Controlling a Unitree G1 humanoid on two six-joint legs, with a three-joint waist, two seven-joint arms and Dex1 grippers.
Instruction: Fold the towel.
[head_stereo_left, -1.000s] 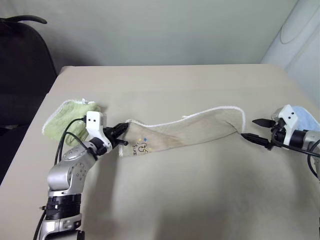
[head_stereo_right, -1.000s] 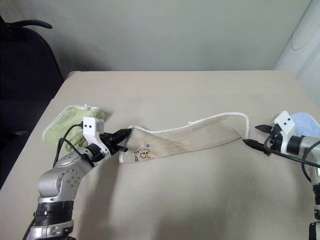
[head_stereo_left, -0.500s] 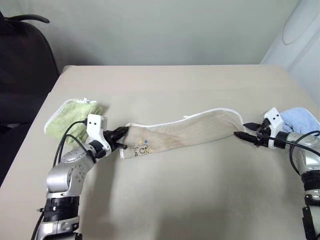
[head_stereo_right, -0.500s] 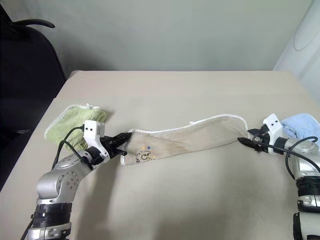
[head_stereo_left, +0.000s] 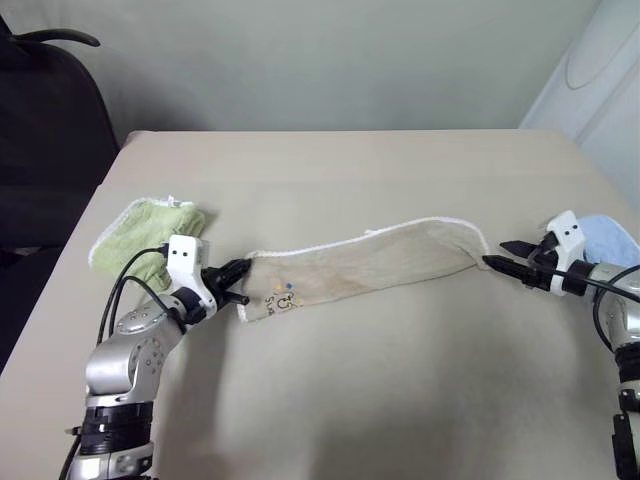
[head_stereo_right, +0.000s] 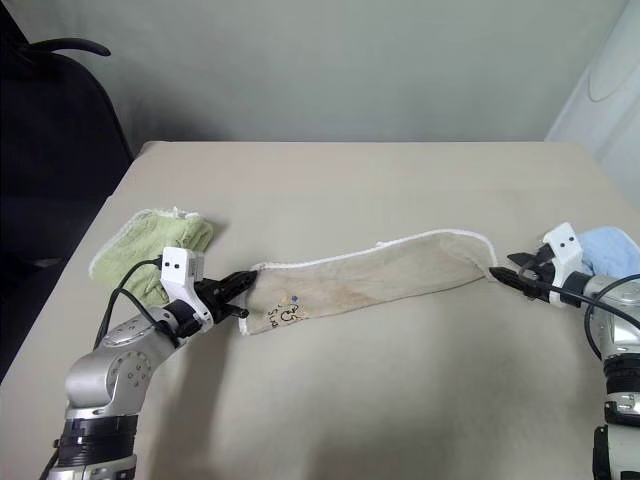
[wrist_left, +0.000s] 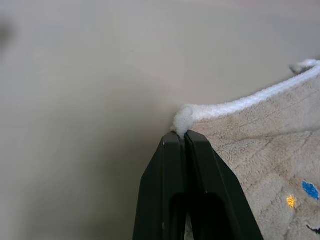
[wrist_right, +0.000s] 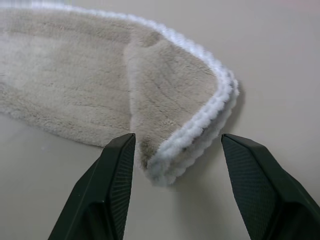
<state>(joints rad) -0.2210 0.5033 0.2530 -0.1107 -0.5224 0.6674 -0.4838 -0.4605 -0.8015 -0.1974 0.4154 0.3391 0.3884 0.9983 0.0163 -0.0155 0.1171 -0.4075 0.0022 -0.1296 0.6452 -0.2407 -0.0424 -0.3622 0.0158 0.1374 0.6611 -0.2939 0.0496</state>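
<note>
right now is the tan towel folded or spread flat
Folded lengthwise into a long strip, not spread. The towel shows doubled white edging layers at its right end, and the left gripper pinches its other corner.

Support surface: a plain beige, matte-topped table (head_stereo_left: 330, 400) with rounded far corners. Three cloth items lie directly on it. A thin tan towel with white corded edging (head_stereo_left: 370, 265) stretches in a long folded band across the middle, left to right, a small colourful printed mark near its left end. A fluffy lime-green folded towel (head_stereo_left: 140, 232) sits near the left edge. A light blue folded towel (head_stereo_left: 612, 235) sits at the right edge, well apart from the green one.
</note>
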